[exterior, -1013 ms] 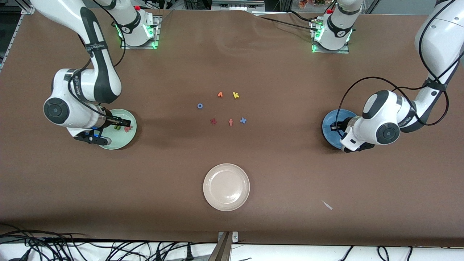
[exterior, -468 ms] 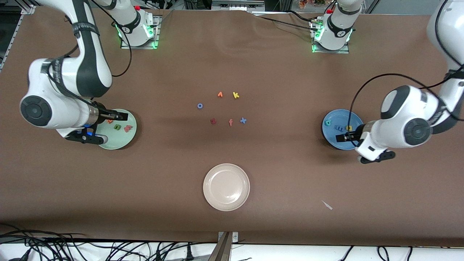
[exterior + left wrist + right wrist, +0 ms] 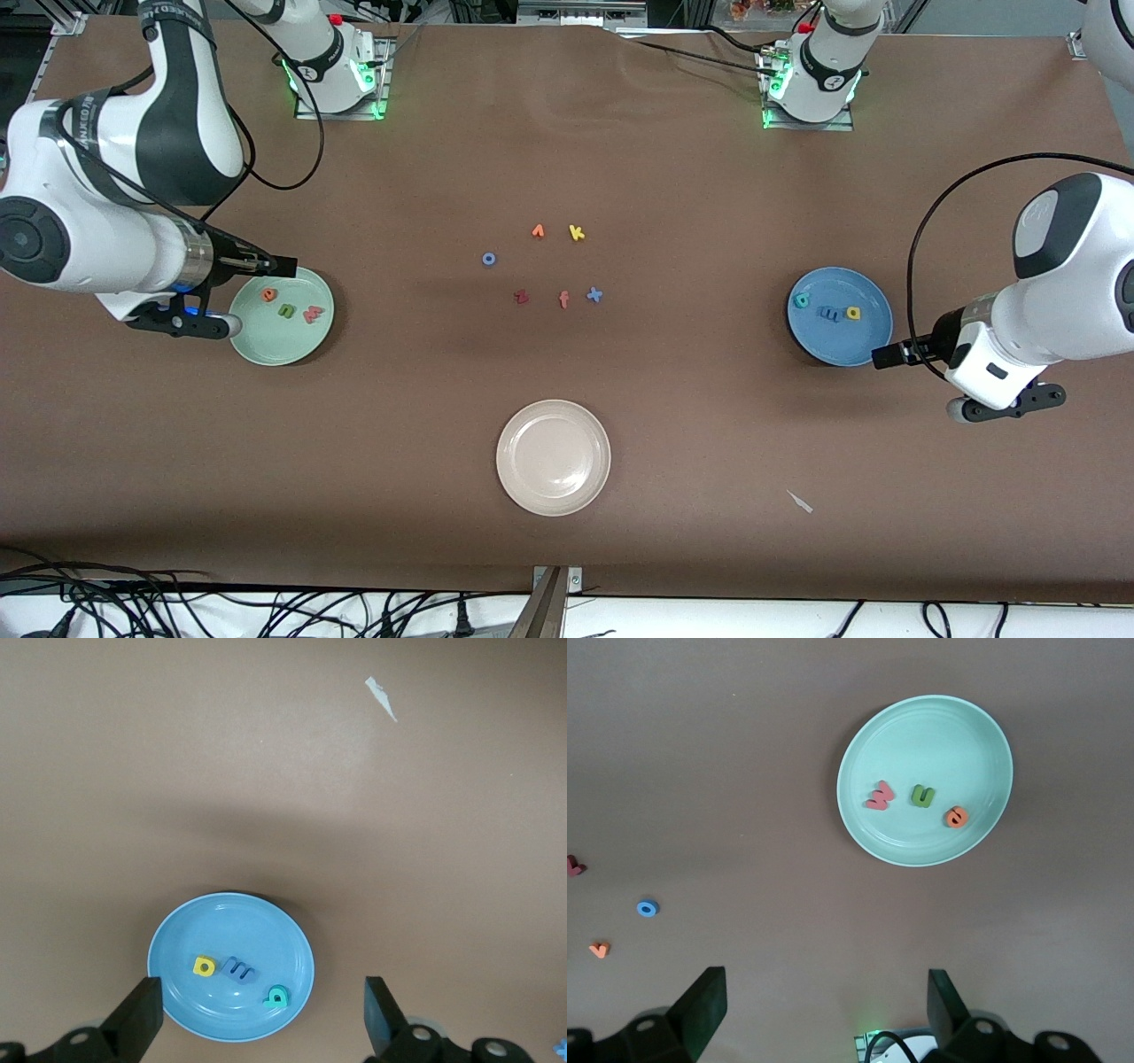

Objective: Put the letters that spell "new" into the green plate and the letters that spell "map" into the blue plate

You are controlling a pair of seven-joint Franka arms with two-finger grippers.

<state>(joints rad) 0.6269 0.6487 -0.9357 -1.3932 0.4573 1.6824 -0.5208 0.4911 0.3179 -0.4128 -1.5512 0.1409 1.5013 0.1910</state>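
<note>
Green n, orange e and pinkish-red w foam letters [image 3: 289, 307] lie in the round pale mint-green plate [image 3: 266, 347] at the right arm's end; blue m, teal a and yellow p foam letters [image 3: 828, 309] lie in the round medium-blue plate [image 3: 873, 341] at the left arm's end. Right gripper [image 3: 285, 265] hangs over the green plate's rim, fingers apart, empty. Left gripper [image 3: 886, 356] hangs over that blue plate's rim, fingers apart, empty.

brown table [image 3: 673, 177], cables [image 3: 266, 611] along its near edge.
</note>
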